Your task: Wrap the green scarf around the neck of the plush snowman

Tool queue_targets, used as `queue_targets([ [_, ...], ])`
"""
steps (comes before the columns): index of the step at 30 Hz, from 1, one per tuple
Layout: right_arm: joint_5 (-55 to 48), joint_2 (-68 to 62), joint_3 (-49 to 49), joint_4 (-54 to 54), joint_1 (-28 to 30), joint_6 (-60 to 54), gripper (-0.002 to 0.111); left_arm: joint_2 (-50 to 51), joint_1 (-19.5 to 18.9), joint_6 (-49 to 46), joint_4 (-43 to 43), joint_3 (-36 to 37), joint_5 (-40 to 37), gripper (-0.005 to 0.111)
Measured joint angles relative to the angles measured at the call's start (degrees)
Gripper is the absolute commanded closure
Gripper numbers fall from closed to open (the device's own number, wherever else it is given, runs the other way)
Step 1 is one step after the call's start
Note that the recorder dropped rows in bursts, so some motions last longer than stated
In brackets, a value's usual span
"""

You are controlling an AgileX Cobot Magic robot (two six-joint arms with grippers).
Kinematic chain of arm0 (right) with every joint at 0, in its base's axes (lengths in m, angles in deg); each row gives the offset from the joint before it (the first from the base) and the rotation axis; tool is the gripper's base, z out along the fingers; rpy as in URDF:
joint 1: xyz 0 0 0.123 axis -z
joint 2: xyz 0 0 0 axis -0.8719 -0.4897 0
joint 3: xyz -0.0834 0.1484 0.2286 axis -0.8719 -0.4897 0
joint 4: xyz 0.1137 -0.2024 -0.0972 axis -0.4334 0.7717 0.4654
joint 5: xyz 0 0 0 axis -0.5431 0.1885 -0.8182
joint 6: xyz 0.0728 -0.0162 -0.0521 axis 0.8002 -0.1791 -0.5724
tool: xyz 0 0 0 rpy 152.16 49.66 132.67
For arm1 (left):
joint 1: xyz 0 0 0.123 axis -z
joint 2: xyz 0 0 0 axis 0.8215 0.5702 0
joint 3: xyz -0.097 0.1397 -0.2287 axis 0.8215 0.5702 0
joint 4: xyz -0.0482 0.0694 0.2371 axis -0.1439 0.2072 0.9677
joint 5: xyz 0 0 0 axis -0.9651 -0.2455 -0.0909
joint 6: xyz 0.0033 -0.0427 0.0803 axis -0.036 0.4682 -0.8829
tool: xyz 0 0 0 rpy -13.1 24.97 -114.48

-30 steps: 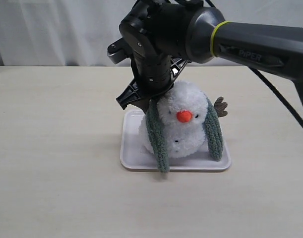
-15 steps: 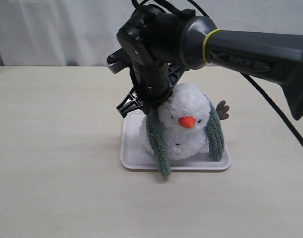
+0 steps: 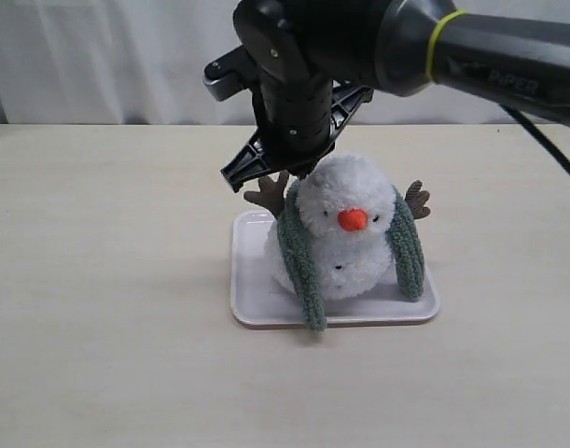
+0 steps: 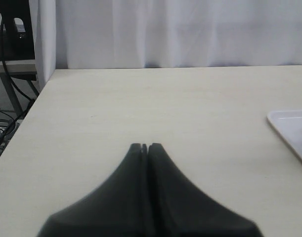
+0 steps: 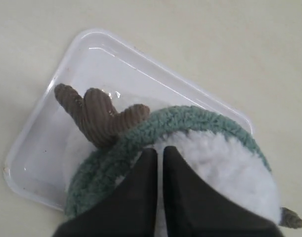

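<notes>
Lifted since a second ago, the right gripper [image 5: 155, 150] hangs just above the plush snowman [image 3: 345, 233], jaws pressed together on nothing. The left gripper [image 4: 144, 146], likewise pressed together, sits well apart from the snowman. The green scarf [image 3: 300, 261] loops round the back of the snowman, both ends hanging uncrossed down its front: draped, I judge, but not yet wrapped.

Plush snowman [image 3: 345, 245] sits upright in white tray [image 3: 250, 301]. Green scarf [image 3: 301, 266] hangs down either side of head. Right gripper [image 3: 298, 175] hovers beside head.
</notes>
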Motion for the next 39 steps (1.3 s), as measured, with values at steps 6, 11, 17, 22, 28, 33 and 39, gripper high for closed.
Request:
queue_targets([
  [6, -1.3, 4.5, -0.2, -1.3, 0.0, -1.2, 0.104, 0.0, 0.0, 0.0, 0.0, 0.0, 0.0, 0.107],
  [11, 0.4, 11.2, -5.2, -1.8, 0.0, -1.4, 0.104, 0.0, 0.0, 0.0, 0.0, 0.0, 0.0, 0.107],
  [17, 6.7, 21.4, -16.2, -2.1, 0.1, 0.7, 0.103, 0.0, 0.0, 0.0, 0.0, 0.0, 0.0, 0.107],
  [22, 8.6, 28.4, -24.6, -2.3, 2.5, 2.5, 0.083, 0.0, 0.0, 0.0, 0.0, 0.0, 0.0, 0.107],
  [28, 10.2, 35.2, -36.0, -3.1, 7.6, 2.9, 0.055, 0.0, 0.0, 0.0, 0.0, 0.0, 0.0, 0.107],
  [33, 19.2, 37.3, -46.4, -5.9, 11.6, 2.4, 0.049, 0.0, 0.0, 0.0, 0.0, 0.0, 0.0, 0.107],
  [39, 32.4, 33.8, -54.4, -10.3, 15.5, -2.7, 0.049, 0.0, 0.0, 0.0, 0.0, 0.0, 0.0, 0.107],
])
